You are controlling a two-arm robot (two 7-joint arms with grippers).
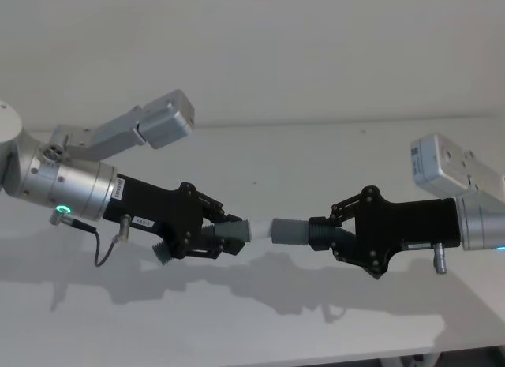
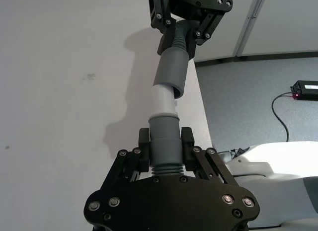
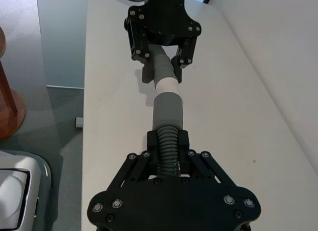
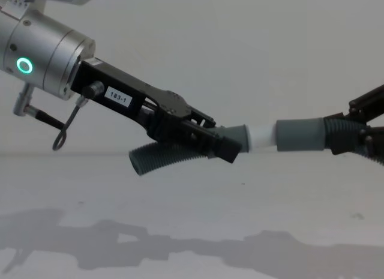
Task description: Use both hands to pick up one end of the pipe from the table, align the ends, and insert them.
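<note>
Left tool (image 4: 225, 146) clamps the white-tipped hose (image 4: 162, 157), right tool (image 1: 335, 225) clamps the other hose (image 1: 304, 231); tip (image 4: 262, 137) meets cuff (image 4: 299, 135) above the table (image 1: 316, 154).

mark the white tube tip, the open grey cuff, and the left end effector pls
white tube tip (image 4: 263, 137), chest view, middle of its bare length
open grey cuff (image 4: 299, 135), chest view, smooth outer wall
left end effector (image 1: 229, 234), head view, between fingertips

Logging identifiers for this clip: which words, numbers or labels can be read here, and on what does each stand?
"183-1": white label on the left tool, read in the chest view.
White label on the right tool body: too small to read.
Sticker on the white box at the right wrist: too blurred to read.
</note>
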